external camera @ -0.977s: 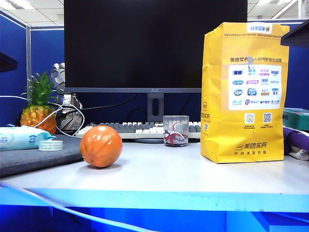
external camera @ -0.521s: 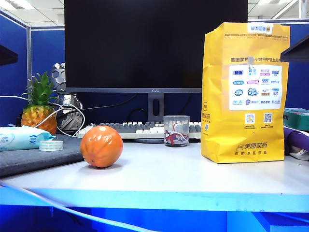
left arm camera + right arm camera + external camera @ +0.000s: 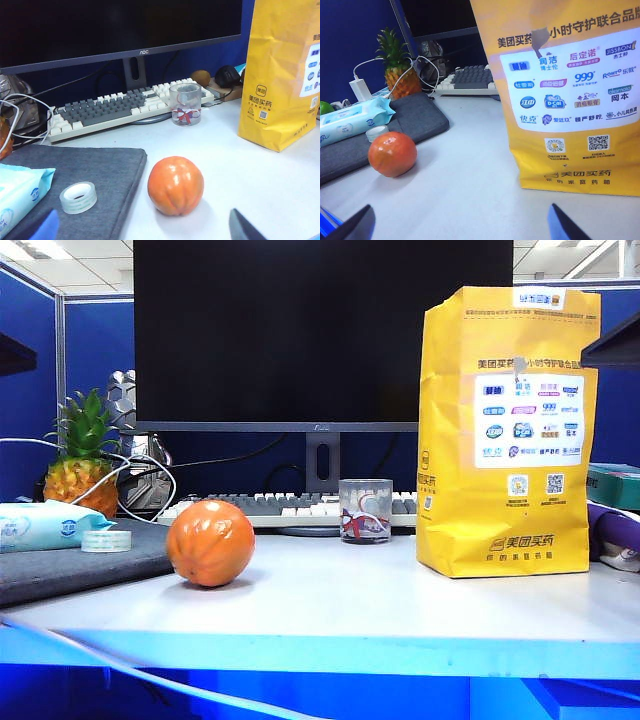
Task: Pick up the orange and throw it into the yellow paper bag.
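The orange (image 3: pixel 210 543) is a shiny ball with faint ribs. It rests on the white table beside a grey mat, left of centre. The yellow paper bag (image 3: pixel 505 430) stands upright at the right, its top closed. In the left wrist view the orange (image 3: pixel 175 185) lies just beyond my left gripper (image 3: pixel 142 221), which is open and empty, with the bag (image 3: pixel 285 75) farther off. My right gripper (image 3: pixel 461 214) is open over bare table. The bag (image 3: pixel 570 100) stands close ahead of it and the orange (image 3: pixel 392 154) lies off to one side.
A monitor, a keyboard (image 3: pixel 270 508) and a small glass (image 3: pixel 364 510) stand behind the orange. The grey mat (image 3: pixel 80 565) carries a tape roll (image 3: pixel 105 540) and a wipes pack (image 3: pixel 45 525). A toy pineapple (image 3: pixel 80 465) and cables sit at the far left.
The dark part of the right arm at the exterior view's right edge has sunk a little. The orange and the bag have not moved.
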